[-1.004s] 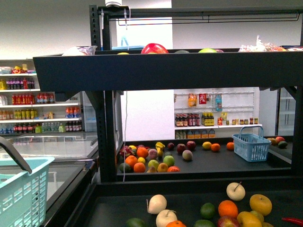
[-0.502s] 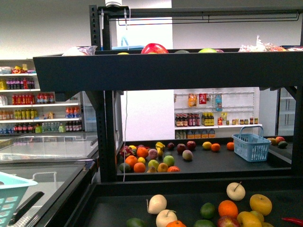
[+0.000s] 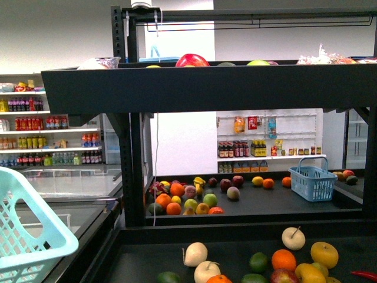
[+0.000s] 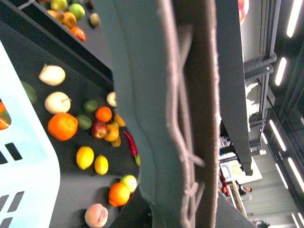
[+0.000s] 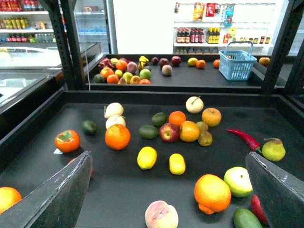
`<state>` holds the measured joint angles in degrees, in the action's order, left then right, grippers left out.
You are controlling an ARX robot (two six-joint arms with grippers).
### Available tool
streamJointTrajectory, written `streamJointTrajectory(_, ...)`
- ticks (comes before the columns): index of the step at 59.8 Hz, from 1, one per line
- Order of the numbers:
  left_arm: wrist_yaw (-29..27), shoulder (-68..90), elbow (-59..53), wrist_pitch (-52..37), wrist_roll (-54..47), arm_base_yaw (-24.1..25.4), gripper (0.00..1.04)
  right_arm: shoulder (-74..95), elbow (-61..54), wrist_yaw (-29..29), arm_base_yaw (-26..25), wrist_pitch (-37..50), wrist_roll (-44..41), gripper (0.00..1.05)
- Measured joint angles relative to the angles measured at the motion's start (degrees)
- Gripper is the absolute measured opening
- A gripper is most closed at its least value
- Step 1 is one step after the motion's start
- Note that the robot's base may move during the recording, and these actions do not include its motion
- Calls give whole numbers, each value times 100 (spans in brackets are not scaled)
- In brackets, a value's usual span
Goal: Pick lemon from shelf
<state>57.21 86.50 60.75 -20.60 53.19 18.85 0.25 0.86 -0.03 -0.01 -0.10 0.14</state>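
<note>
Right tool point(image 5: 167, 156) stood spread over the shelf point(image 5: 114, 185); I judged it should centre on the lemon point(image 5: 147, 157) before descending.

Black metal-framed shelf point(image 3: 194, 88): we note tiers of dark, flat, rimmed trays.

Near lower tray point(image 5: 118, 190) holds loose produce. The lemon point(image 5: 147, 157) lies just beside a smaller yellow fruit point(image 5: 177, 163). Around them are an orange point(image 5: 117, 136), a red apple point(image 5: 169, 132), a red chilli point(image 5: 244, 139), a pear point(image 5: 273, 149) and a peach point(image 5: 161, 214).

Far tray point(image 5: 190, 78): we log a fruit heap point(image 5: 124, 73) and a blue basket point(image 5: 237, 64), well apart.
</note>
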Motion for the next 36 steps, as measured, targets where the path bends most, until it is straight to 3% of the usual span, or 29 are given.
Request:
streamJointTrajectory(14, 22, -13, -199, -490, -127, -1064, 9, 0, 0, -2, 0, 0, -2, 97)
streamJointTrajectory(23, -236, 302, -35, -643, -142, -1978, 9, 0, 0, 0, 0, 0, -2, 97)
streamJointTrajectory(36, -695, 1099, 560, -905, -66, -2848, 8, 0, 0, -2, 0, 0, -2, 97)
